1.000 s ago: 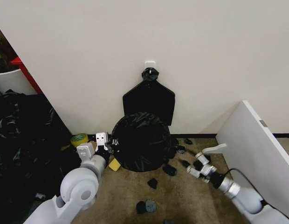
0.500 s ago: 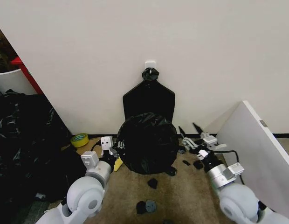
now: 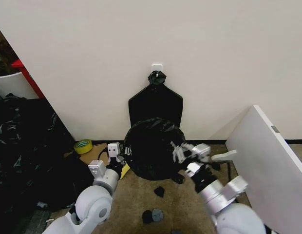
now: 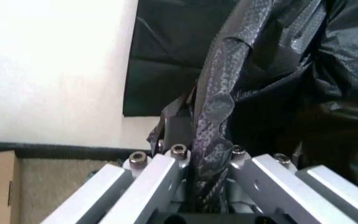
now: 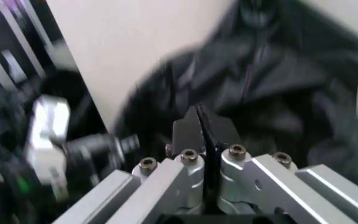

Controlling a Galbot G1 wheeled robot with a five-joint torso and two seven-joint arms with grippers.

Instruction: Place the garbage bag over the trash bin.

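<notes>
Fingers of the left gripper (image 4: 195,154) were clamped on a fold of the garbage bag (image 3: 152,147), at the bag's left edge well above the floor. Beside the bag's right edge, the right gripper (image 5: 203,128) had its fingers pressed together, with what may be a thin film between them. One bag stood against the wall (image 3: 214,58), draped as a round black mass below a flat black bag (image 3: 156,103) on a white hook (image 3: 156,66). Several small black scraps (image 3: 159,191) littered the carpet (image 3: 136,204), leaving open floor in front.
</notes>
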